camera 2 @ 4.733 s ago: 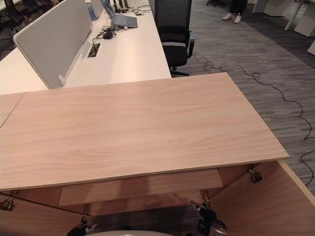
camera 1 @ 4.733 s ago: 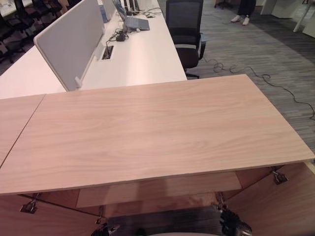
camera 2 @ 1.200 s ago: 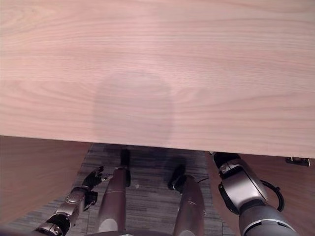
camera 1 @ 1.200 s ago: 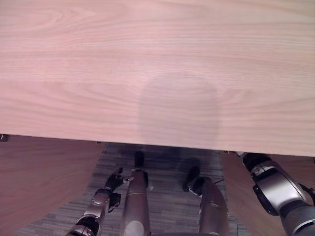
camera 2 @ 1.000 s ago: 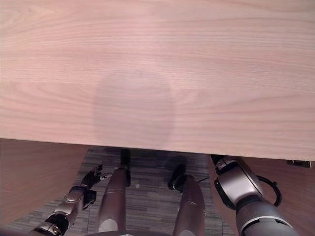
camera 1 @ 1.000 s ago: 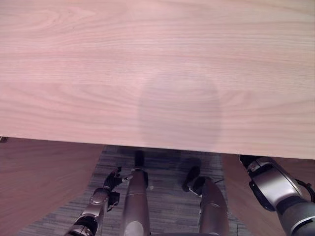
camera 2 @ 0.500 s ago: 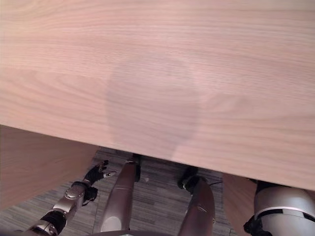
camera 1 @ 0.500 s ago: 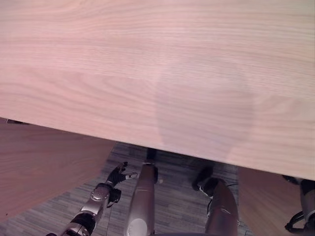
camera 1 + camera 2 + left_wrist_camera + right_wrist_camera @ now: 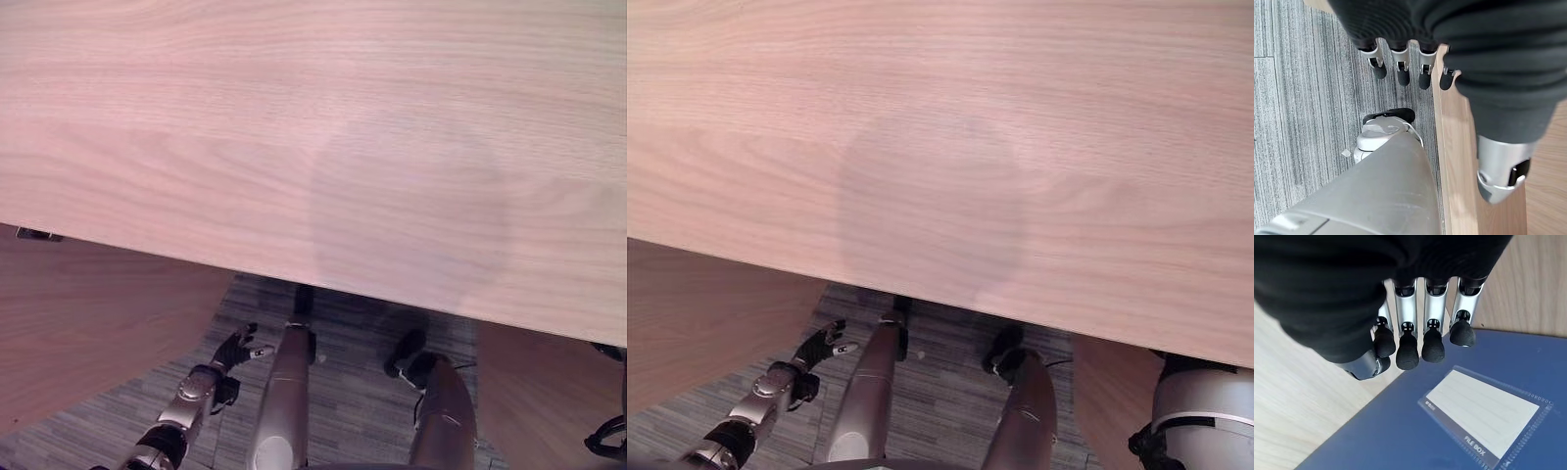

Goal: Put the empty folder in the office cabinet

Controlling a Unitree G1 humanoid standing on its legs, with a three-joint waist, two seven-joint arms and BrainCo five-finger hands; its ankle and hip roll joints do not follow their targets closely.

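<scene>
A blue folder (image 9: 1400, 431) with a white label pocket (image 9: 1484, 406) lies on pale wood inside the cabinet, in the right wrist view. My right hand (image 9: 1408, 333) is just over the folder's near edge with straight fingers, its dark tips close to the cover; I cannot tell whether they touch. In the eye views that arm reaches under the wooden cabinet top (image 9: 313, 127) at the lower right, and the top hides the hand. My left hand (image 9: 230, 351) hangs low at the lower left, open and holding nothing, beside a wooden panel edge (image 9: 1459, 147).
The cabinet's broad top spans the eye views. An open wooden door (image 9: 88, 313) stands at the left and another (image 9: 539, 392) at the right. Grey striped carpet (image 9: 343, 382) lies between them.
The head camera has shifted, so the top's front edge now runs slanted. My right arm has gone further under the top toward the lower right. The left hand has moved lower and across.
</scene>
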